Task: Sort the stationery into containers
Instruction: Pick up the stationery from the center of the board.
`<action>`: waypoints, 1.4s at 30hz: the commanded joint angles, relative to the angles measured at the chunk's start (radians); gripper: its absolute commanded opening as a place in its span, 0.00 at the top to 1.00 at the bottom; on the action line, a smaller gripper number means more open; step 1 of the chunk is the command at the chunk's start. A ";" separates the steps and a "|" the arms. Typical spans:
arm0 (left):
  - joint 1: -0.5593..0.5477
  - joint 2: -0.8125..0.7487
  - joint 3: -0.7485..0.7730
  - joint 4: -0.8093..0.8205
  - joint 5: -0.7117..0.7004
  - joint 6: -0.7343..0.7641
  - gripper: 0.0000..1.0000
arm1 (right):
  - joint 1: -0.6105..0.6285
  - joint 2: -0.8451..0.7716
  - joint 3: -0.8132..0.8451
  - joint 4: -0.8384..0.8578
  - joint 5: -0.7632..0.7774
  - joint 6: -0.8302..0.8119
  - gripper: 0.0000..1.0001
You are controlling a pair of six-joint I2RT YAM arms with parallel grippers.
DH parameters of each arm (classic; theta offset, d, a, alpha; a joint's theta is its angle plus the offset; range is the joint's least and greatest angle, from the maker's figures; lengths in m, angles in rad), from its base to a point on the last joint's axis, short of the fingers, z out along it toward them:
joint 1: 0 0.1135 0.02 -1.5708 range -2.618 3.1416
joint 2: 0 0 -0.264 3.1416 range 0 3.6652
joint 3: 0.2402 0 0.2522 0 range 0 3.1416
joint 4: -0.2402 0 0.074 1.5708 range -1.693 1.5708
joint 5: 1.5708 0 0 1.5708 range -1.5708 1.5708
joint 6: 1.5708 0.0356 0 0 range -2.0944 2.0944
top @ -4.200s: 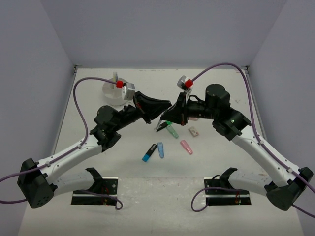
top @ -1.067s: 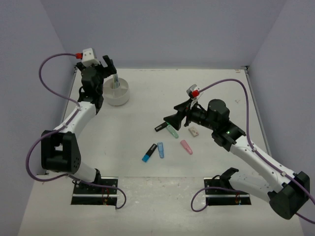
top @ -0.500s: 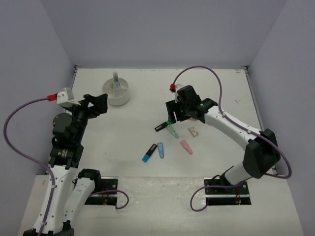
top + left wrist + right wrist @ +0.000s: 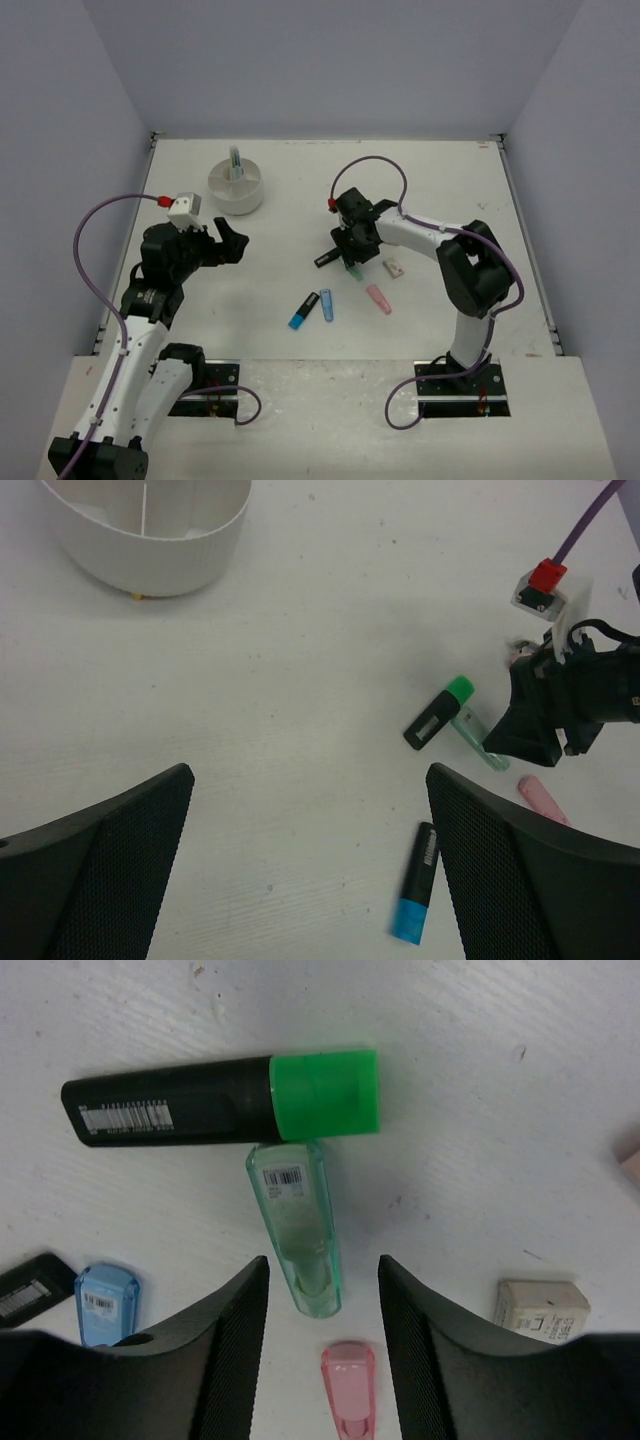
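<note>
Several stationery items lie mid-table. A clear green stick (image 4: 295, 1225) (image 4: 351, 268) lies with its lower end between my right gripper's (image 4: 323, 1300) (image 4: 352, 261) open jaws, a gap on each side. Across its top end lies a black highlighter with a green cap (image 4: 220, 1100) (image 4: 326, 259). A clear pink piece (image 4: 348, 1390), a tan eraser (image 4: 543, 1310) and a clear blue piece (image 4: 103, 1303) lie close by. A blue highlighter (image 4: 416, 885) (image 4: 302, 312) lies nearer the front. My left gripper (image 4: 308, 780) (image 4: 236, 245) hangs open and empty, left of the items. The white tub (image 4: 236, 188) stands at the back left.
A thin pen (image 4: 234, 160) stands upright in the tub (image 4: 150, 530), whose divider walls show in the left wrist view. Grey walls close off the table on the left, back and right. Both arm bases sit at the near edge.
My left arm has pulled back from the tub to the near left. My right gripper has come down over the clear green stick and its jaws are closing around it.
</note>
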 commanded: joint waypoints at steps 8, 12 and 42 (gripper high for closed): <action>-0.007 -0.009 0.013 0.022 0.022 0.031 0.00 | 0.059 0.081 0.046 -0.013 0.103 0.003 0.77; -0.007 0.003 0.012 0.043 0.067 0.011 0.00 | 0.071 -0.052 -0.030 0.017 0.119 0.034 1.00; -0.485 0.367 -0.021 0.679 0.100 -0.354 0.33 | 0.388 -0.693 -0.454 0.733 0.214 -0.027 1.00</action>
